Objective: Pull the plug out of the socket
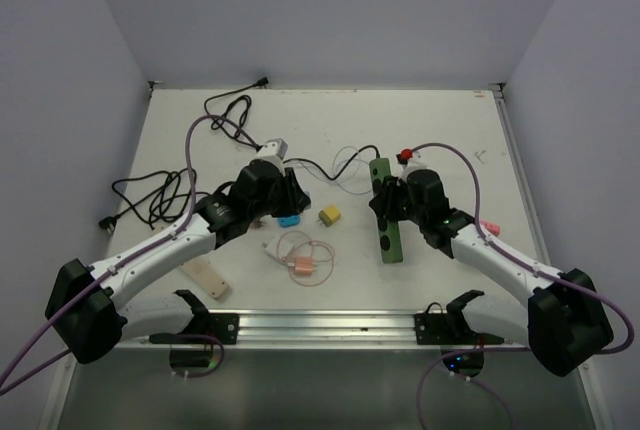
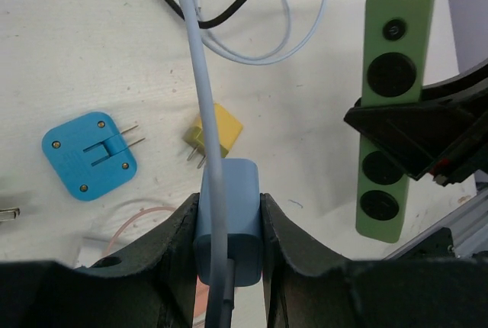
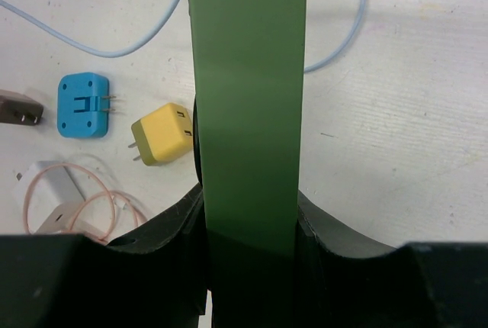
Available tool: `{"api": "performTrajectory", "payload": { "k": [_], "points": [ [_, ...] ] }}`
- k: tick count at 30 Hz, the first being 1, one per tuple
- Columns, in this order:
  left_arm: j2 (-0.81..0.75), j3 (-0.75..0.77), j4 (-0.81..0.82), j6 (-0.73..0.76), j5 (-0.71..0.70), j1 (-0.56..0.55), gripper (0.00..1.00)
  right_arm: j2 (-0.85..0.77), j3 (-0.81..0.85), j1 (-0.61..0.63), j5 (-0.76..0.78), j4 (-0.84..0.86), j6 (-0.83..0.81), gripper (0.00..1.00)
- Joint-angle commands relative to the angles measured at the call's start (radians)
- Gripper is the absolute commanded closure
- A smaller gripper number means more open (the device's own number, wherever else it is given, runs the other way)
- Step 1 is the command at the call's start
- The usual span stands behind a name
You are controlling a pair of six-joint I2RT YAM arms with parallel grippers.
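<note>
left hand (image 2: 227,204) clamps the pale blue charger plug (image 2: 245,217), held clear of the green power strip (image 3: 248,76) to its right, which the right hand (image 3: 249,198) grips. pull looks done; next, lower and release the plug.

1 green power strip (image 3: 248,76); 1 blue adapter (image 2: 88,152); 1 yellow adapter (image 2: 217,133); 1 pale-blue charger (image 2: 242,213); 1 white charger (image 3: 47,183).

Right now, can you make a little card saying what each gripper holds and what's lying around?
left gripper: shut on the light blue plastic charger plug
right gripper: shut on the long green plastic power strip
plug and strip: apart, not joined
loose on white table: flat blue square adapter, small yellow cube adapter
</note>
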Motion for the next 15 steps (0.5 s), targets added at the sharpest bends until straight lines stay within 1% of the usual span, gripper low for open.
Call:
{"api": "performTrajectory", "payload": {
  "k": [1,5,9,11,14,15],
  "points": [
    [0.02,-0.013,-0.058,0.057,-0.003,0.005,0.96,-0.039,0.029,0.001,0.034,0.022,-0.021,1.0],
    [0.023,-0.093,-0.042,0.065,0.005,0.005,0.92,-0.039,0.028,0.001,0.02,0.033,-0.03,1.0],
    [0.037,-0.16,-0.011,0.065,-0.001,0.005,0.85,-0.034,0.028,0.002,-0.018,0.049,-0.036,1.0],
    [0.045,-0.176,0.012,0.065,0.001,0.005,0.83,-0.033,0.028,0.001,-0.023,0.05,-0.039,1.0],
    [0.06,-0.184,0.02,0.062,0.001,0.005,0.76,-0.027,0.028,0.001,-0.033,0.047,-0.042,1.0],
    [0.065,-0.182,0.018,0.062,-0.001,0.005,0.71,-0.025,0.028,0.001,-0.032,0.041,-0.044,1.0]
  ]
}}
